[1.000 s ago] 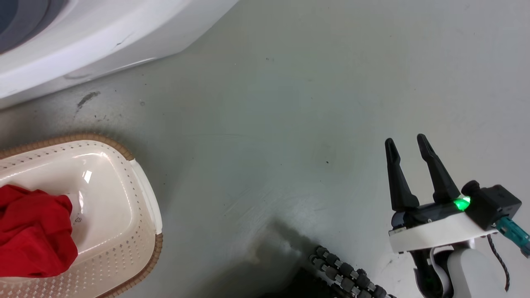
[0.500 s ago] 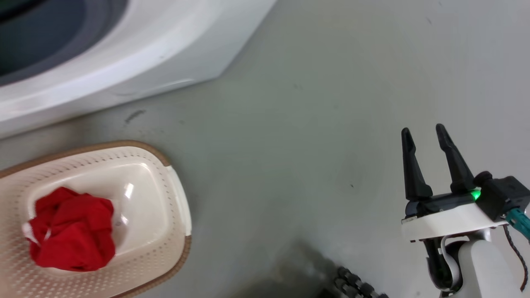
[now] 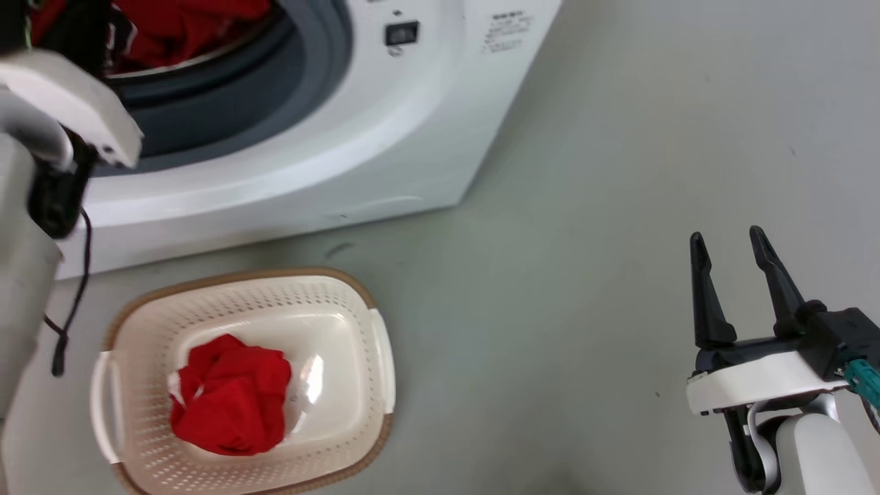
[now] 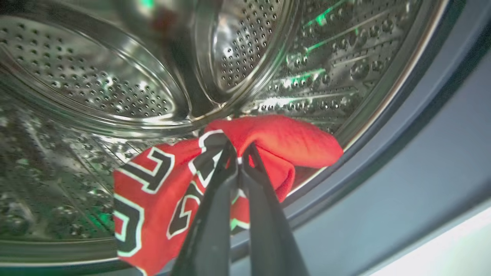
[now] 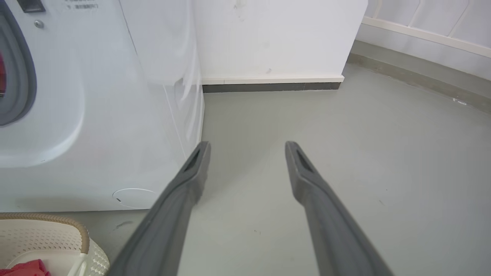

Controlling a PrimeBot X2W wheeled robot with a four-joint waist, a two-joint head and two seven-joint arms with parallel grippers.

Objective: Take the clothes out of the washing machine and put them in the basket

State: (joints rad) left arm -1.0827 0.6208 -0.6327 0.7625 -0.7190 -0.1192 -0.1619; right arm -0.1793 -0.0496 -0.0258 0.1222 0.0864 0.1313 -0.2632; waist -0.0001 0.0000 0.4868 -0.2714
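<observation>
Against the steel drum (image 4: 96,88), left pincer (image 4: 239,153) grips the red jersey (image 4: 153,191).

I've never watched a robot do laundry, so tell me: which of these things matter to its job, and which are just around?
Part of the job: large white front-loading washing machine; red jersey with black-and-white lettering, pinched by the left gripper; oval cream plastic basket; plain red garment inside it.
Just around: grey floor; white wall with dark skirting.
</observation>
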